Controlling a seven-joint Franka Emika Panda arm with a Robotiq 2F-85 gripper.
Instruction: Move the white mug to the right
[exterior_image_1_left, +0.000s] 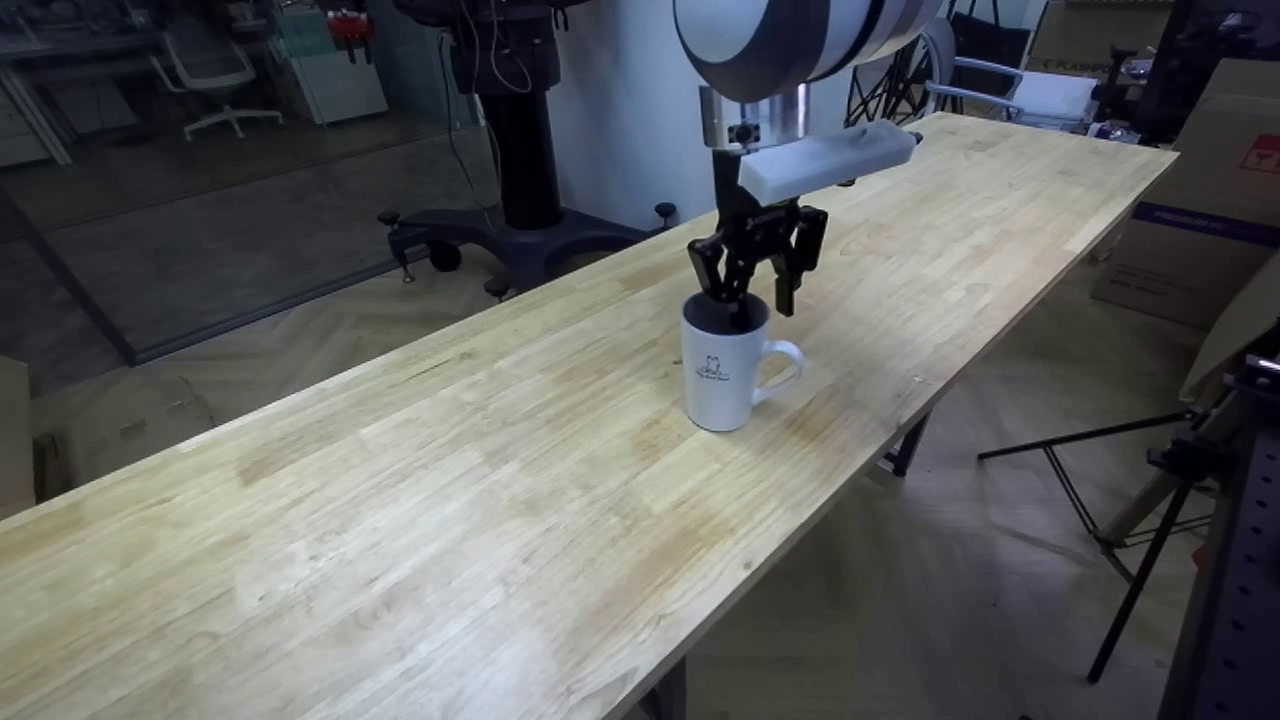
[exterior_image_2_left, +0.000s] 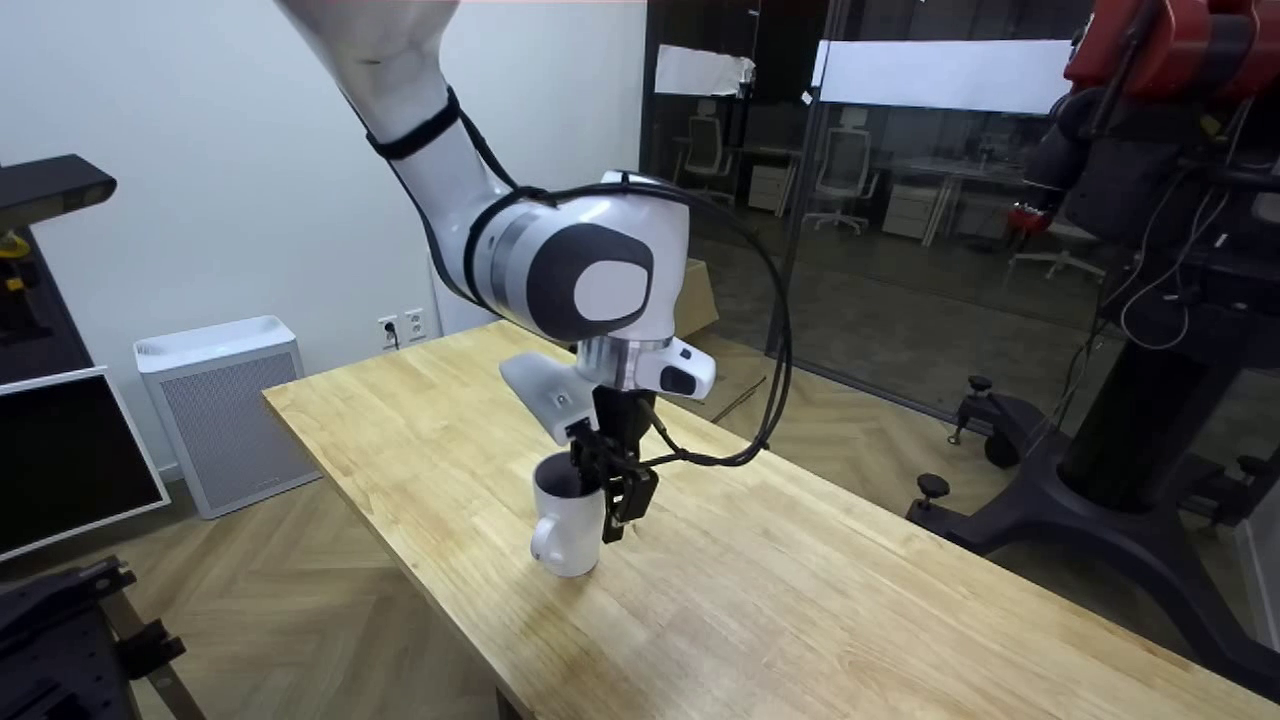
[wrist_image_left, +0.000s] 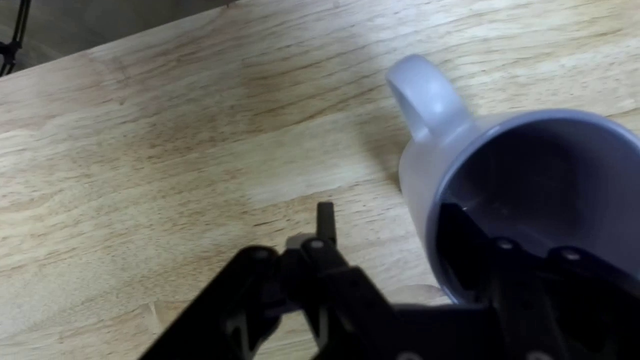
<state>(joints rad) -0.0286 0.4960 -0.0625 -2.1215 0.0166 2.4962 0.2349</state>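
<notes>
The white mug (exterior_image_1_left: 712, 388) stands upright on the wooden table, with a small dark print on its side and a loop handle. It also shows in an exterior view (exterior_image_2_left: 574, 535) and at the right of the wrist view (wrist_image_left: 419, 172), where its dark interior is visible. My gripper (exterior_image_1_left: 764, 312) is open and straddles the mug's wall. One finger is inside the mug and the other is outside, apart from the wall. In the wrist view the gripper (wrist_image_left: 388, 209) shows a gap between the outer finger and the mug. The inner finger's tip lies close to the inside wall; contact is unclear.
The long wooden table (exterior_image_1_left: 400, 520) carries the mug near one of its long edges. A black wheeled stand (exterior_image_1_left: 525, 235) is beside the far long edge. A tripod (exterior_image_1_left: 1130, 540) stands on the floor. A white box-shaped appliance (exterior_image_2_left: 235, 420) is by the wall.
</notes>
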